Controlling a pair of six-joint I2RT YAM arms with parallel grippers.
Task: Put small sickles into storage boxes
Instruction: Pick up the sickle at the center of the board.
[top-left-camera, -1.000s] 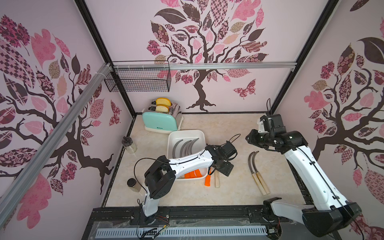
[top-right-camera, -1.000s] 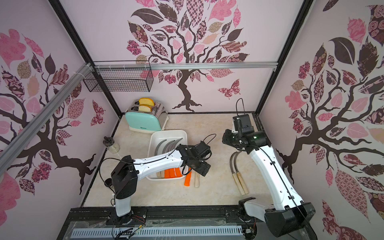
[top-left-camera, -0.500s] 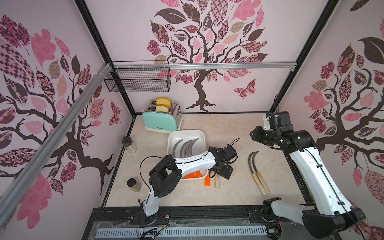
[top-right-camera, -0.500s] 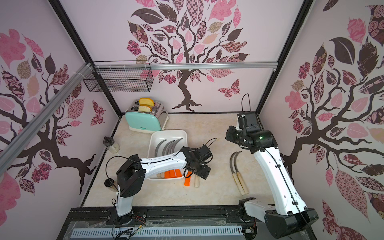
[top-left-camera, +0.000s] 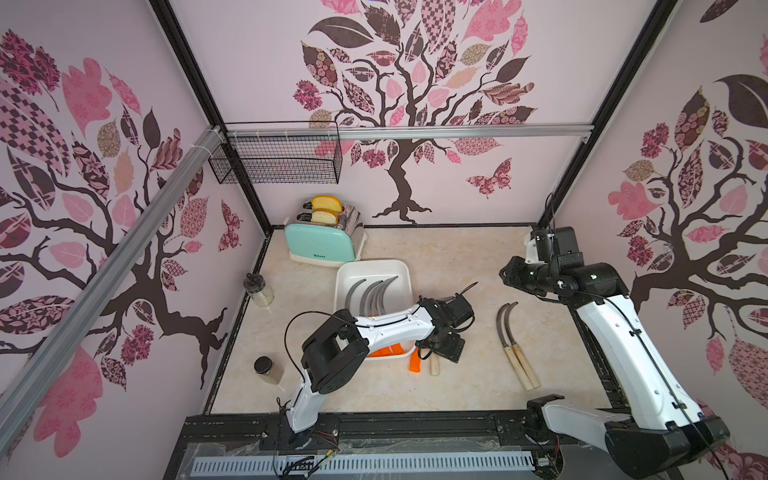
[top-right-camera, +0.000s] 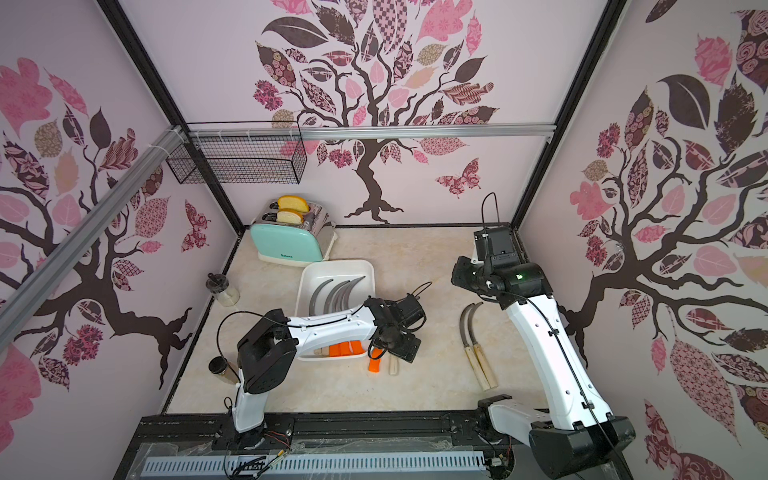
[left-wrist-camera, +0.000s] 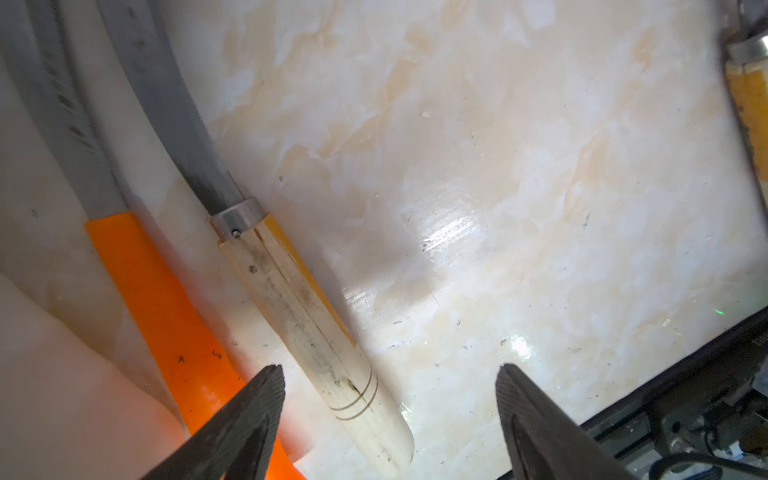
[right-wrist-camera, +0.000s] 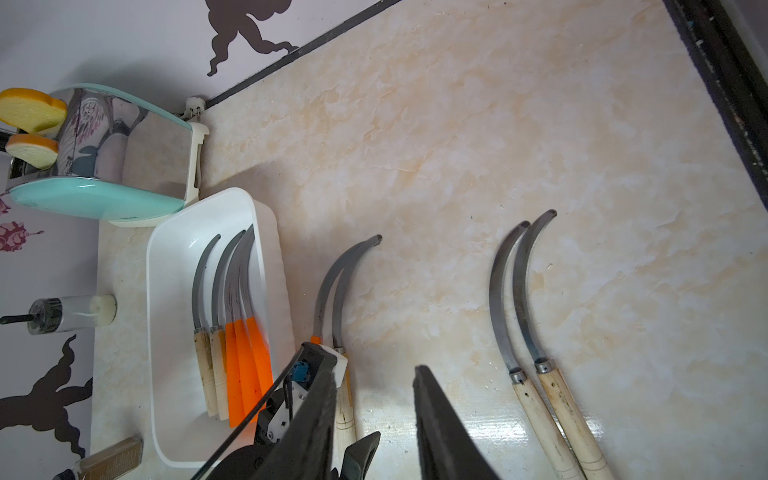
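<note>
L claw (left-wrist-camera: 390, 374) wide open, empty, low over wood sickle (left-wrist-camera: 307, 324) and orange sickle (left-wrist-camera: 166, 299) just beside tray (right-wrist-camera: 172, 340). R claw (right-wrist-camera: 374, 368) part open, empty. 5 sickles (right-wrist-camera: 232, 316) in tray; wood pair (top-left-camera: 513, 345) well apart. Prob. light, stiff, blades slick/sharp: grab mid-handle.

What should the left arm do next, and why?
Probably lower the left gripper and close its fingers on the wooden-handled sickle: the fingers stand open with that handle's end between them, it lies on the table outside the white tray, and nothing is held.
</note>
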